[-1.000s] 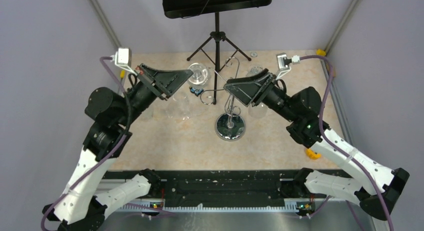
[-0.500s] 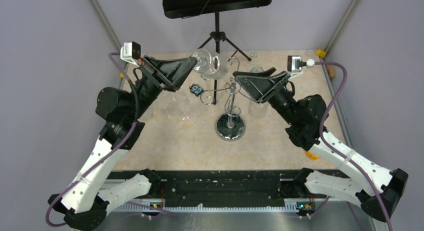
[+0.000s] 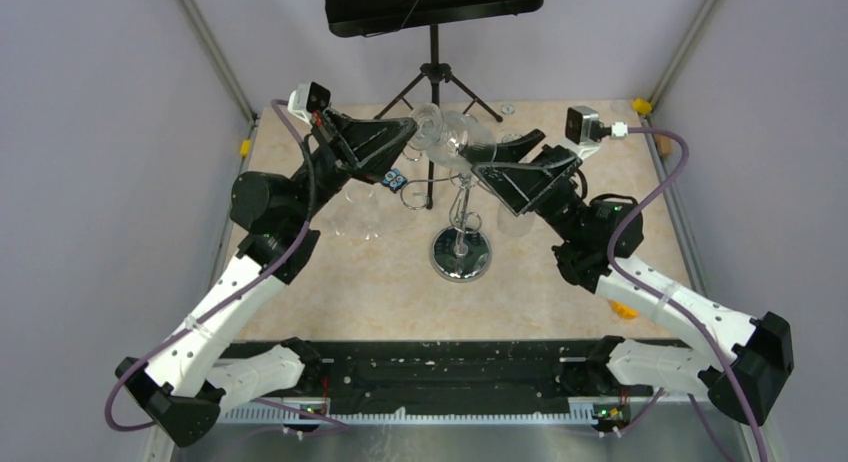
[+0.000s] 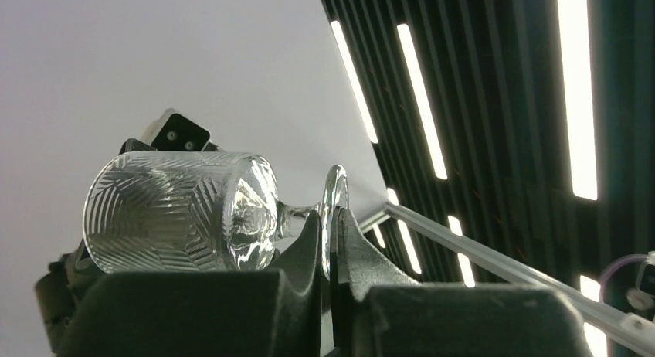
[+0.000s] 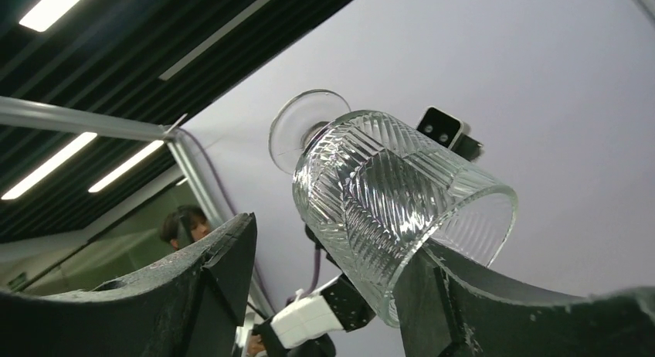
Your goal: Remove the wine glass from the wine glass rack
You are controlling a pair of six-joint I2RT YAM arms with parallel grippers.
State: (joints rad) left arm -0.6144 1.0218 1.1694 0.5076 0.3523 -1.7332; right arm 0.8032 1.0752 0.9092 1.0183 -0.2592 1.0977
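Note:
The wine glass [image 3: 452,134] is clear with a ribbed bowl. It lies sideways in the air above the chrome rack [image 3: 461,254], clear of its hook arms. My left gripper [image 3: 411,131] is shut on the glass's foot [image 4: 334,210], which is pinched edge-on between the fingers; the bowl [image 4: 178,212] points away to the right. My right gripper [image 3: 490,154] is open at the bowl [image 5: 394,210]. Its right finger [image 5: 471,299] is at the rim and its left finger [image 5: 220,260] stands apart from the glass.
A black tripod music stand [image 3: 433,77] stands behind the rack. Other clear glasses stand on the table left [image 3: 360,210] and right [image 3: 515,220] of the rack. A small black and blue object [image 3: 392,180] lies near the rack. Grey walls close in both sides.
My left gripper has lifted the glass up and to the right, tipping it sideways. My right gripper has risen and moved in to the bowl.

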